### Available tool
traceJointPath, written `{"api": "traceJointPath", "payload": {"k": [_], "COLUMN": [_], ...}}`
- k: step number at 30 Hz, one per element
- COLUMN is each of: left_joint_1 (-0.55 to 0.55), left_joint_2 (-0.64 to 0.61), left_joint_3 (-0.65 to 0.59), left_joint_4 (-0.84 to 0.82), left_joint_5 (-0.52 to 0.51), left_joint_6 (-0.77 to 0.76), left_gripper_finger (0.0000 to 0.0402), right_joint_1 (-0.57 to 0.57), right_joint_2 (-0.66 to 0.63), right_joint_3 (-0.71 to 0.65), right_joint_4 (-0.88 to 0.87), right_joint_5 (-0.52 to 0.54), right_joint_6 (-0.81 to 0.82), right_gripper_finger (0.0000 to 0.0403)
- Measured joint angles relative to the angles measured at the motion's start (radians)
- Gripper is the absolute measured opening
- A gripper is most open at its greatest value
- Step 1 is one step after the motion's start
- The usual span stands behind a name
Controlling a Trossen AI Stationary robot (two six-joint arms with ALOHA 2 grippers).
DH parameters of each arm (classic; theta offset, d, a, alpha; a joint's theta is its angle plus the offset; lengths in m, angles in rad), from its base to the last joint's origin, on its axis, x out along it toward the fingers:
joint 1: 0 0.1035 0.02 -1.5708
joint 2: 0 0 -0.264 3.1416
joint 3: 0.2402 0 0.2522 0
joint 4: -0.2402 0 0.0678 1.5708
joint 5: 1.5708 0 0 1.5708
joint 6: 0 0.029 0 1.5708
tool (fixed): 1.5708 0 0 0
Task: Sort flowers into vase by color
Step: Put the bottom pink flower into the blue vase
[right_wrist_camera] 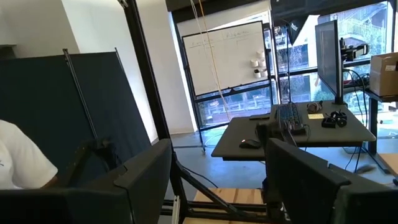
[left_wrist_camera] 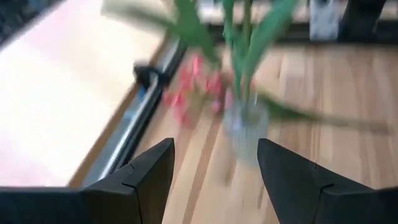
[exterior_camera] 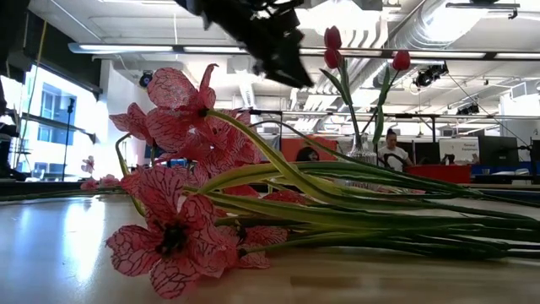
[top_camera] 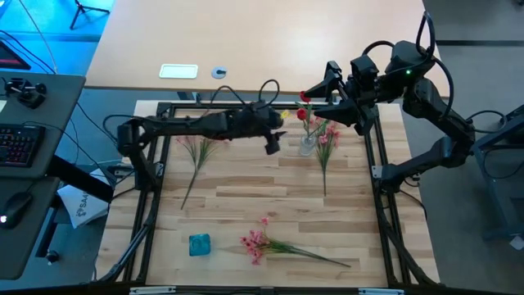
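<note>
Left gripper [top_camera: 273, 144] is seen just left of the clear vase [top_camera: 308, 146], jaws spread wide, nothing held; in the left wrist view the vase [left_wrist_camera: 247, 127] sits straight ahead between the open fingers [left_wrist_camera: 149, 174], apart from them. Red flowers [top_camera: 304, 106] stand upright in the vase. A pink spray [top_camera: 326, 147] lies just right of the vase, stem running toward the near edge. Another pink spray [top_camera: 199, 156] lies on the left, closest to the left arm, long axis slanting toward the near-left. A third [top_camera: 270, 244] lies near the front beside a blue vase [top_camera: 199, 244]. Right gripper [top_camera: 332, 86] is parked high behind the clear vase, jaws apart, empty, pointed off the table.
</note>
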Motion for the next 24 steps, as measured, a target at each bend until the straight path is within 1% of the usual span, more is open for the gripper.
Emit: {"api": "traceJointPath", "payload": {"k": [2,5,8,12,14,17,19,21,23,24], "left_joint_1": [0.011,0.018,0.008,-0.050,-0.091,-0.152,-0.185,-0.208,-0.219,-0.219], "left_joint_2": [-0.049,-0.148,-0.273,-0.443,-0.510,-0.584,-0.625,-0.659,-0.691,-0.706], "left_joint_3": [-0.027,-0.136,-0.286,-0.477,-0.543,-0.592,-0.597,-0.598,-0.598,-0.597], "left_joint_4": [-0.110,-0.113,-0.015,0.131,0.166,0.166,0.166,0.201,0.238,0.259], "left_joint_5": [0.000,0.000,-0.007,-0.019,-0.070,-0.169,-0.223,-0.293,-0.363,-0.382], "left_joint_6": [-0.044,-0.136,-0.223,-0.371,-0.416,-0.458,-0.472,-0.491,-0.511,-0.516], "left_gripper_finger": [0.0218,0.0218,0.0218,0.0218,0.0218,0.0218,0.0218,0.0218,0.0218,0.0218], "right_joint_1": [0.000,0.000,0.000,0.013,0.035,0.086,0.121,0.158,0.201,0.226], "right_joint_2": [0.000,0.000,0.001,0.005,0.010,0.019,0.022,0.029,0.042,0.050], "right_joint_3": [0.000,0.000,0.000,0.000,0.000,0.000,0.000,0.000,0.000,0.000], "right_joint_4": [0.000,0.000,0.000,-0.013,-0.033,-0.122,-0.228,-0.346,-0.492,-0.558], "right_joint_5": [0.000,0.000,0.000,0.000,-0.006,-0.028,-0.035,-0.029,0.009,0.038], "right_joint_6": [0.000,-0.008,-0.026,0.004,0.011,0.002,-0.007,-0.020,-0.033,-0.033], "right_gripper_finger": [0.0259,0.0259,0.0259,0.0259,0.0259,0.0259,0.0259,0.0259,0.0259,0.0259]}}
